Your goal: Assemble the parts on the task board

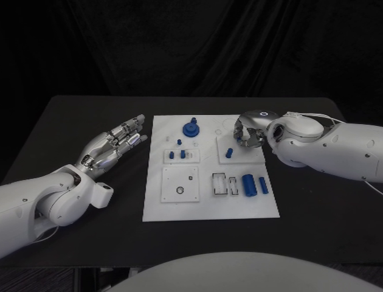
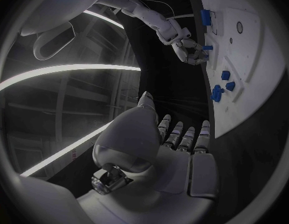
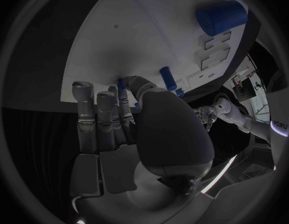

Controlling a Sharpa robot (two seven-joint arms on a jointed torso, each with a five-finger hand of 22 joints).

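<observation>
The small blue peg [image 1: 230, 152] at the task board's [image 1: 211, 207] right rear block looks light, rigid and smooth, likely to slip; best pinched at its sides near the top. The right hand [image 1: 247, 136] arches over it, fingertips [image 3: 121, 84] apparently touching it, a firm grasp unclear. The left hand [image 1: 114, 143] hovers above the table beside the board's left edge, fingers straight, holding nothing
</observation>
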